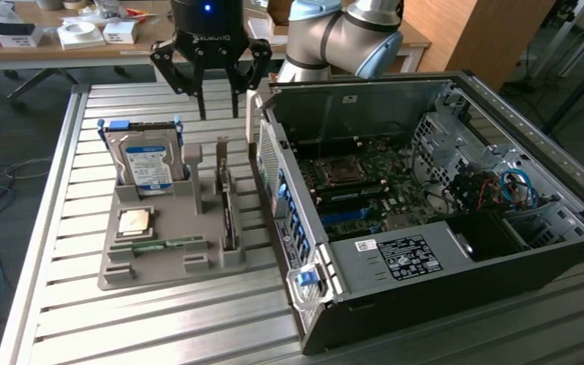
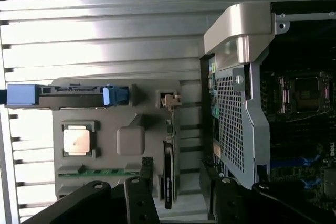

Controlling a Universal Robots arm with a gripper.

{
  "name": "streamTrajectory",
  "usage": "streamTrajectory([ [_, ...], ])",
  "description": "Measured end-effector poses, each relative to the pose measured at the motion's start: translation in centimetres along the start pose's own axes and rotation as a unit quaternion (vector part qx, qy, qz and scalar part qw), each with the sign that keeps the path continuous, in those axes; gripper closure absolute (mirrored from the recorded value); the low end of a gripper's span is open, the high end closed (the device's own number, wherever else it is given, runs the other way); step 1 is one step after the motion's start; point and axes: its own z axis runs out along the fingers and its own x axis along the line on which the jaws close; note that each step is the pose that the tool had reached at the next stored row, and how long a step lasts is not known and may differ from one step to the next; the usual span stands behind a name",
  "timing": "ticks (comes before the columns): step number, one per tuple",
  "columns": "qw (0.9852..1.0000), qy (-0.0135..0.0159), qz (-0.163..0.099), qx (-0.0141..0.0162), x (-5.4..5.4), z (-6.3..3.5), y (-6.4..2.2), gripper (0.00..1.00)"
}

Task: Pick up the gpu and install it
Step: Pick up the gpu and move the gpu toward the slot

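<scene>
1. One slatted aluminium bench (image 1: 58, 304) carries everything listed below.
2. One grey moulded plastic tray (image 1: 160, 268) lies on the bench at the exterior view's left and holds four parts, one of each kind.
3. One silver blue-labelled hard drive (image 1: 150, 163) stands upright in a blue frame at the tray's far end.
4. One square metal-topped processor chip (image 1: 134, 222) lies flat in a recess in the tray.
5. One slim green memory stick (image 1: 155, 245) lies in a groove at the near end.
6. One black robot hand (image 1: 219, 114) hangs above the bench beyond the tray's far end, fingers part open and holding nothing.
7. One gpu (image 1: 228, 214), a thin dark rectangular card, stands on edge in the tray's slot nearest the case, apart from the hand.
8. One dark metal computer case (image 1: 444, 258) lies open on its side at the exterior view's right, with one green motherboard (image 1: 363, 190) inside.
</scene>
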Motion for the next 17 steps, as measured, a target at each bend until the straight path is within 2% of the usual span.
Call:
streamTrajectory([
  [11, 1.0, 0.0, 0.0, 0.0, 0.0, 1.07, -0.03, 0.51],
  [17, 1.0, 0.0, 0.0, 0.0, 0.1, 2.08, -0.06, 0.51],
])
